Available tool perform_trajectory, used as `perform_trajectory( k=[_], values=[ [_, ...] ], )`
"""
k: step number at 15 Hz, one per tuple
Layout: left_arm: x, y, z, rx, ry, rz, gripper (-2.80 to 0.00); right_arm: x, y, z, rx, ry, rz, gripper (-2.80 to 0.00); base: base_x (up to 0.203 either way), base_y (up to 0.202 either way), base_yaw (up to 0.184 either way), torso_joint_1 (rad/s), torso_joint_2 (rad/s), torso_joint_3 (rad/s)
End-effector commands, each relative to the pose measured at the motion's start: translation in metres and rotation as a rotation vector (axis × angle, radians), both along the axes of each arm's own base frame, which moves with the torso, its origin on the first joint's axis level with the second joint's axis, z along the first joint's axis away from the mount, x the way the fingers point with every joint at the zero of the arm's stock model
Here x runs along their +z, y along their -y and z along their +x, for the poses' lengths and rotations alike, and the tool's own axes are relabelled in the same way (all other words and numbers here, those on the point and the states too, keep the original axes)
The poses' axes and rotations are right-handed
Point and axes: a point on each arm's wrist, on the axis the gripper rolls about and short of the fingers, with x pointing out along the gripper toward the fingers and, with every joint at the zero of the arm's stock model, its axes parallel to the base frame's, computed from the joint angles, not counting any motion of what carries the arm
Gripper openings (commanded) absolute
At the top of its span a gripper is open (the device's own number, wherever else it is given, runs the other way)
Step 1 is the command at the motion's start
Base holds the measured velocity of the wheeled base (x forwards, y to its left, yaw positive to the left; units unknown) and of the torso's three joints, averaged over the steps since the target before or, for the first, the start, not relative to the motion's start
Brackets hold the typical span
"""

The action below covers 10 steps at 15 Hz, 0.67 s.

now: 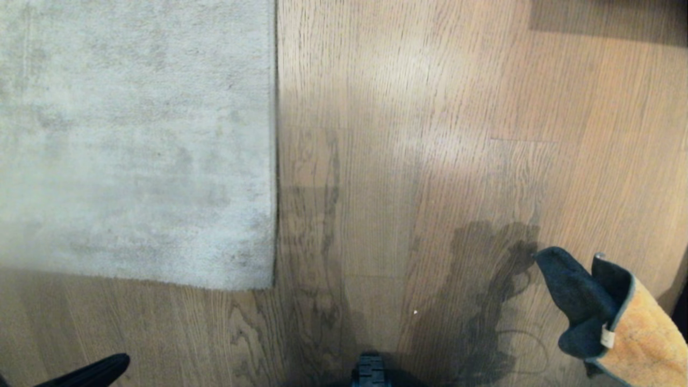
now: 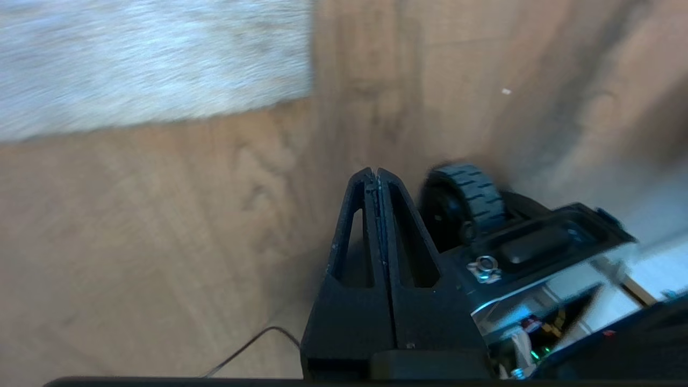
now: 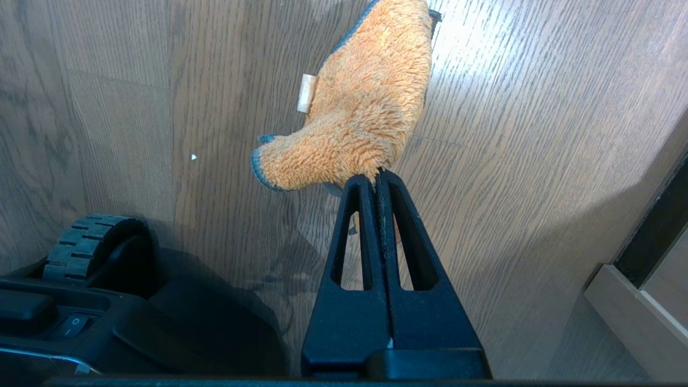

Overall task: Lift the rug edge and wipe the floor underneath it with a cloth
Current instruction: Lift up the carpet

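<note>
The pale grey rug (image 1: 134,140) lies flat on the wood-plank floor (image 1: 419,134), filling the upper left of the head view. Its straight rug edge (image 1: 276,161) runs down to a near corner. In the left wrist view the rug (image 2: 150,59) shows beyond my left gripper (image 2: 374,173), which is shut and empty above bare floor. The tip of that left gripper (image 1: 121,361) pokes in at the lower left of the head view, short of the rug. My right gripper (image 3: 377,176) is shut on a corner of the orange cloth (image 3: 365,107). The cloth (image 1: 618,322) hangs at the lower right.
A wheel of my base (image 1: 370,371) sits at the bottom middle, and the wheel (image 2: 467,199) also shows beside the left gripper. A thin dark cable (image 2: 252,344) hangs from my left gripper. Pale furniture (image 3: 645,301) stands to the right. A white speck (image 1: 415,311) lies on the planks.
</note>
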Motion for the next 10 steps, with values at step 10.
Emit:
perform_trajectory(
  k=[10],
  values=[
    [-0.011,0.096,0.131,-0.120,-0.180,0.075,-2.80,0.000,0.000,0.000,0.001,-0.001,-0.001,-2.80,0.000,0.000,0.000,0.000,0.00,0.000]
  ],
)
